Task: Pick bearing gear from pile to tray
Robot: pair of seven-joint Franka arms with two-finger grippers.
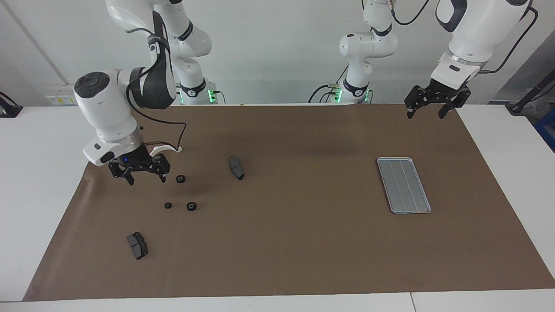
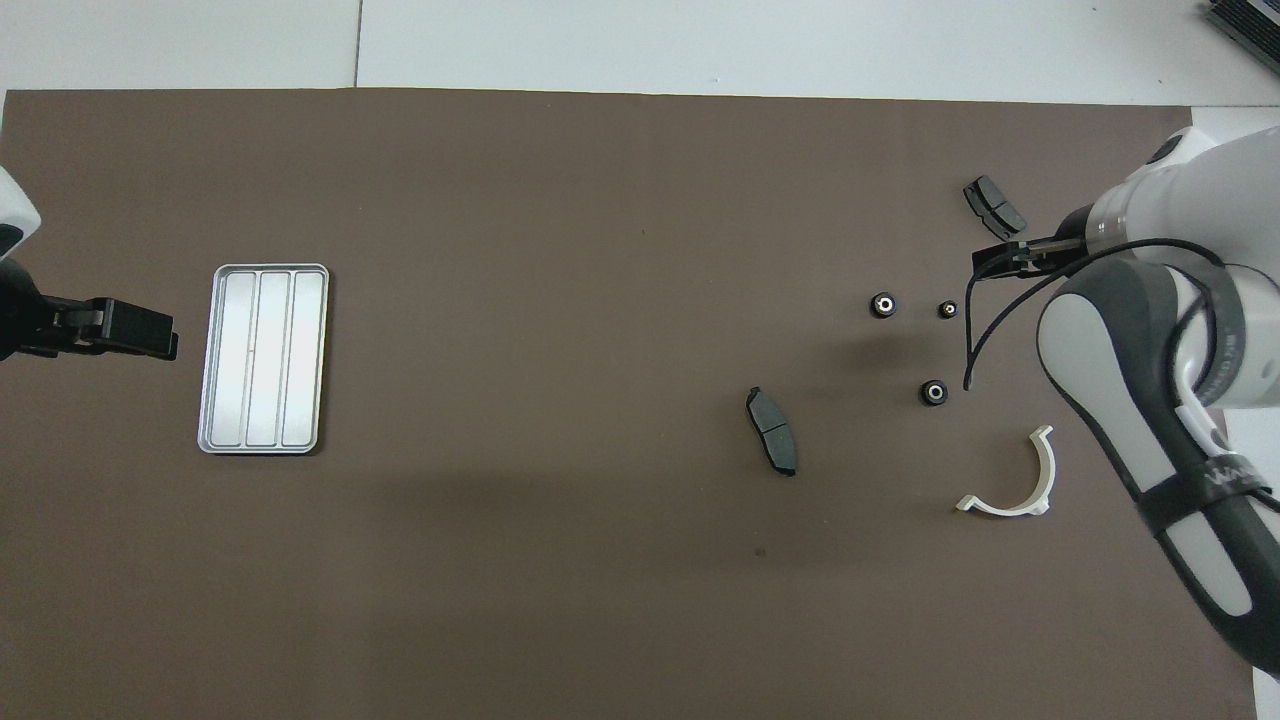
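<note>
Overhead view: white bracket [image 2: 1012, 483] fully visible

Lying scattered toward the right arm's end of the brown mat: three black round rings [image 1: 181, 178] [image 1: 191, 206] [image 1: 168, 205], two dark grey curved brake pads [image 1: 236, 167] [image 1: 137, 245] and one white half-ring bracket [image 2: 1012, 478], all flat and apart from one another. Sitting flat and holding nothing toward the left arm's end, well apart from the pile: silver-grey ridged tray [image 1: 403, 185] with raised rim and rounded corners.

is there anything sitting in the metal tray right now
No, the tray holds nothing; all three black rings lie on the brown mat toward the right arm's end.
</note>
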